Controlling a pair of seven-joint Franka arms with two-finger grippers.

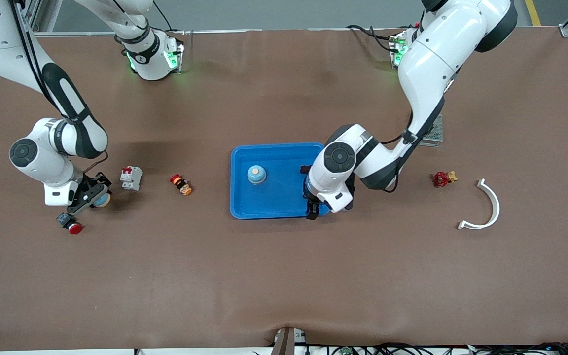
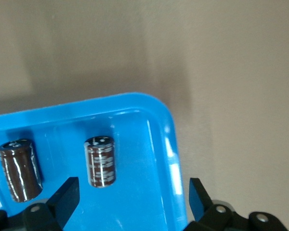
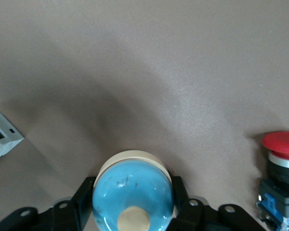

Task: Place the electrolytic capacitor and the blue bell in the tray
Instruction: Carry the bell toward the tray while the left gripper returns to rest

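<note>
A: Where's the left hand (image 2: 130, 204)?
B: Spread wide over the tray (image 1: 244, 207) corner, gripping nothing; two capacitors (image 2: 100, 161) lie inside, with a blue bell (image 1: 256, 174).
A: The right hand (image 3: 133, 211)?
B: Closing on another blue bell (image 3: 133, 192), low over the counter (image 1: 284, 276), well away from the tray.

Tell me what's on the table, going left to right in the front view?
Red button → bell at right tool → white breaker → orange switch → tray → red valve → white curved piece.
</note>
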